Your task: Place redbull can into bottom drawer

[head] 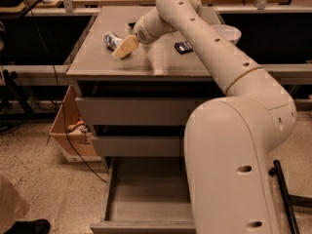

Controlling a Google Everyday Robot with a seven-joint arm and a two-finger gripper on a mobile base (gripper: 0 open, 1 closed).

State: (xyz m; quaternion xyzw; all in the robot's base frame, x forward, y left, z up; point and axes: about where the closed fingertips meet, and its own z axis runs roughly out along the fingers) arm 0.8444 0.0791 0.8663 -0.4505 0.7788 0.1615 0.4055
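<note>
A: Upper left of frame, on the cabinet top (161, 65), redbull can (111, 39) lay on its side?
B: Yes. Gripper (126, 47) sat just right of it; grip state couldn't be told.
A: Bottom drawer (146, 196)?
B: Lower centre, pulled open.

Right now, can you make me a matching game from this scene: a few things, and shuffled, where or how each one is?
1 redbull can
2 bottom drawer
3 hand
4 cardboard box

A pulled open
B on the floor beside the cabinet
C lying on the cabinet top
D over the cabinet top, right beside the can

Pairs: 1-C, 2-A, 3-D, 4-B
</note>
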